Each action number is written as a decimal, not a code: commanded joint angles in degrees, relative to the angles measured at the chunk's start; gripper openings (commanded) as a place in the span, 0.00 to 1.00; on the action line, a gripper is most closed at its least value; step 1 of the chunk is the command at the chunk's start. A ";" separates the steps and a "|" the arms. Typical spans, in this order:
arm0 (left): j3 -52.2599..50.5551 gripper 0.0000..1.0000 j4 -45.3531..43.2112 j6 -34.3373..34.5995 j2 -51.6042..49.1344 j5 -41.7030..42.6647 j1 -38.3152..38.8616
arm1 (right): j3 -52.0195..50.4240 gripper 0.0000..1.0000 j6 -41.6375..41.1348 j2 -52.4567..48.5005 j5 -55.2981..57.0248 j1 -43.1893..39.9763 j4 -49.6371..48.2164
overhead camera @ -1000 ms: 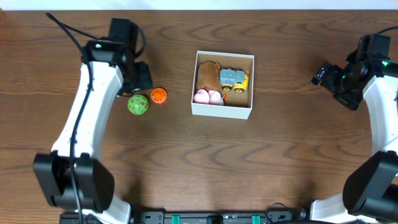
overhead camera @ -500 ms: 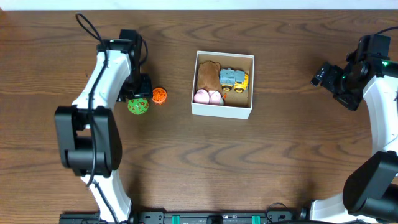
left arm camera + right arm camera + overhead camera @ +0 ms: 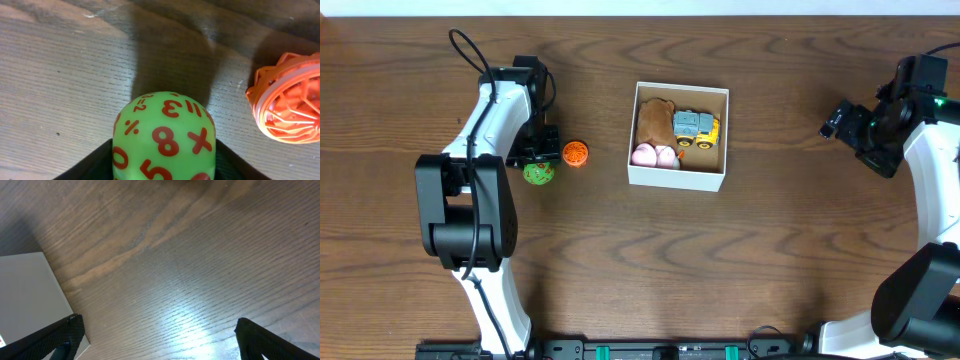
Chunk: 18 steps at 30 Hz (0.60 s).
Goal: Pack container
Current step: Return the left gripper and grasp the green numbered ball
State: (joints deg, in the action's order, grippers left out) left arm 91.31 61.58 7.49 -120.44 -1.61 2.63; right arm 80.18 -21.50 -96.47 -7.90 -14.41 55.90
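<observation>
The container (image 3: 677,180), a white-walled square box, sits mid-table and holds a brown toy (image 3: 654,118), a grey and yellow truck (image 3: 695,127) and a pink toy (image 3: 654,155). A green ball with red numbers (image 3: 538,175) lies on the table to its left and fills the bottom of the left wrist view (image 3: 165,137). My left gripper (image 3: 540,160) is down over the ball, with a finger pressed against each side (image 3: 165,167). An orange lattice ball (image 3: 575,153) lies just to its right and also shows in the left wrist view (image 3: 290,100). My right gripper (image 3: 840,120) is open and empty, far right.
The brown wood table (image 3: 740,260) carries everything. In the right wrist view my open fingers (image 3: 160,335) hang over bare wood, with a white surface (image 3: 25,295) at the left edge. The right arm (image 3: 930,150) stands along the right edge.
My left arm swung in and lowered its gripper onto the green ball, which shifted slightly toward the front. The right arm has not moved.
</observation>
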 commanded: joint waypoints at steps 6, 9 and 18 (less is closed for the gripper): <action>0.20 0.39 3.54 -0.44 -1.16 -0.55 -0.59 | 0.59 0.99 -0.57 1.20 0.42 -0.15 0.11; 1.77 0.37 6.08 -0.37 -0.33 0.57 -0.57 | 0.61 0.99 -0.57 1.20 0.42 -0.15 0.11; 9.68 0.32 10.64 0.85 10.12 7.28 2.34 | 0.61 0.99 -0.59 1.20 0.42 -0.15 0.07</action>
State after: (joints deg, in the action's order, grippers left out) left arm 96.71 71.59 7.49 -118.02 2.92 2.90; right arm 80.18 -21.50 -96.47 -7.90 -14.41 55.90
